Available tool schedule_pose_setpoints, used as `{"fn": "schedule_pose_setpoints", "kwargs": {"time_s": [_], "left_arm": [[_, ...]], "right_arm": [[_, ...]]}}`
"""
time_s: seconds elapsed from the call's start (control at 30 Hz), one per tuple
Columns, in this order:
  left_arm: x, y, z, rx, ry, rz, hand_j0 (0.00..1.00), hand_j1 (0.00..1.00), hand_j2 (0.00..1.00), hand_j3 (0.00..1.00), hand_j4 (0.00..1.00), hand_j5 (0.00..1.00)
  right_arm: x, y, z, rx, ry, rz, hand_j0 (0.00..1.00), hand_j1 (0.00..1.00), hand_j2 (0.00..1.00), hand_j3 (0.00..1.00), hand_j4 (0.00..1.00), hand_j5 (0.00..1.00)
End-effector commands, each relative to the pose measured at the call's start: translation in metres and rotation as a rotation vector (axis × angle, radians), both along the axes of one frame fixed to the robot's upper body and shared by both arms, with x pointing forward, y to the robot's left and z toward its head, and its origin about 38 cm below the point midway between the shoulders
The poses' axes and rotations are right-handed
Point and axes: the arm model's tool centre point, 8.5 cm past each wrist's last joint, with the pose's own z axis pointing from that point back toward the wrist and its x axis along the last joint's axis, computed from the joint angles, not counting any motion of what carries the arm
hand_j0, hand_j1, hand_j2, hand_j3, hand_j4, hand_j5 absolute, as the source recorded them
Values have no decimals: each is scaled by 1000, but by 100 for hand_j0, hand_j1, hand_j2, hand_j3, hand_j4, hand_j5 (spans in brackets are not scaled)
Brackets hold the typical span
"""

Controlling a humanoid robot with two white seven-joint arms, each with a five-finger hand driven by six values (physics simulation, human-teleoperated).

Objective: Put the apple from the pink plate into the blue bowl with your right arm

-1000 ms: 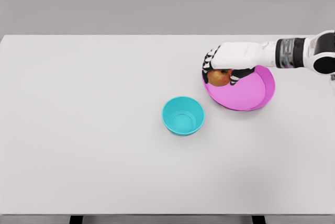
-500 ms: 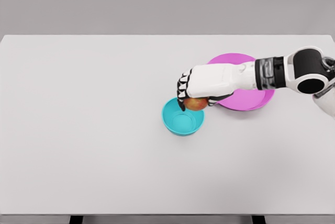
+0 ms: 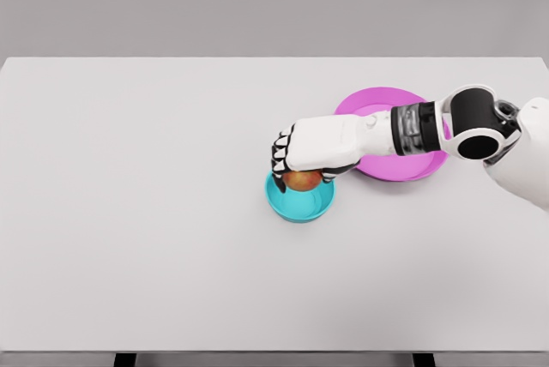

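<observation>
My right hand (image 3: pixel 296 165) reaches in from the right and hangs over the blue bowl (image 3: pixel 300 206), fingers curled down around the red-yellow apple (image 3: pixel 302 181). The apple sits just above the bowl's far rim, partly hidden under the palm. Behind the forearm lies the pink plate (image 3: pixel 403 165), flat on the table, with nothing on it. The left arm does not show.
A wide white table (image 3: pixel 137 213) carries the bowl and plate. Its front edge runs along the bottom of the view and its far edge meets a grey wall.
The right hand carried the apple off the pink plate and leftward to above the blue bowl. The plate, tilted up a second ago, has settled flat.
</observation>
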Motion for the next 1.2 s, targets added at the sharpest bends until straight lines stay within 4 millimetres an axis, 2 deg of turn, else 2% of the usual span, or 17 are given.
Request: {"fn": "schedule_pose_setpoints", "kwargs": {"time_s": [0.0, 0.13, 0.17, 0.2, 0.47, 0.57, 0.6, 0.63, 0.67, 0.77, 0.9, 1.1, 1.17], "left_arm": [[0, 0, 0, 0, 0, 0, 100, 100, 100, 100, 100, 100], [0, 0, 0, 0, 0, 0, 100, 100, 100, 100, 100, 100], [0, 0, 0, 0, 0, 0, 100, 100, 100, 100, 100, 100], [0, 0, 0, 0, 0, 0, 100, 100, 100, 100, 100, 100], [0, 0, 0, 0, 0, 0, 100, 100, 100, 100, 100, 100], [0, 0, 0, 0, 0, 0, 100, 100, 100, 100, 100, 100], [0, 0, 0, 0, 0, 0, 100, 100, 100, 100, 100, 100], [0, 0, 0, 0, 0, 0, 100, 100, 100, 100, 100, 100], [0, 0, 0, 0, 0, 0, 100, 100, 100, 100, 100, 100], [0, 0, 0, 0, 0, 0, 100, 100, 100, 100, 100, 100], [0, 0, 0, 0, 0, 0, 100, 100, 100, 100, 100, 100], [0, 0, 0, 0, 0, 0, 100, 100, 100, 100, 100, 100], [0, 0, 0, 0, 0, 0, 100, 100, 100, 100, 100, 100]], "right_arm": [[2, 0, -2, -3, 5, -7, 50, 50, 50, 50, 50, 50], [1, 2, -3, -3, 7, -3, 52, 52, 52, 52, 52, 52], [1, 2, -4, -4, 7, -1, 80, 80, 80, 80, 80, 80], [1, 3, -4, -3, 10, -1, 100, 100, 100, 100, 100, 100], [1, 2, -3, -2, 7, -2, 100, 100, 100, 100, 100, 100], [1, 0, 1, 2, -1, -5, 100, 100, 100, 100, 100, 100], [4, -3, 9, 11, -19, -15, 100, 100, 100, 100, 100, 100], [9, -10, 19, 29, -42, -37, 100, 100, 100, 100, 100, 100], [16, -29, 39, 63, -84, -92, 100, 100, 100, 100, 100, 100], [27, -80, 59, 117, -123, -233, 100, 100, 100, 100, 100, 100], [50, -137, 65, 214, -117, -427, 100, 100, 100, 100, 100, 100], [33, -211, 72, 339, -155, -616, 100, 100, 100, 100, 100, 100], [27, -223, 64, 335, -143, -644, 100, 100, 100, 100, 100, 100]]}}
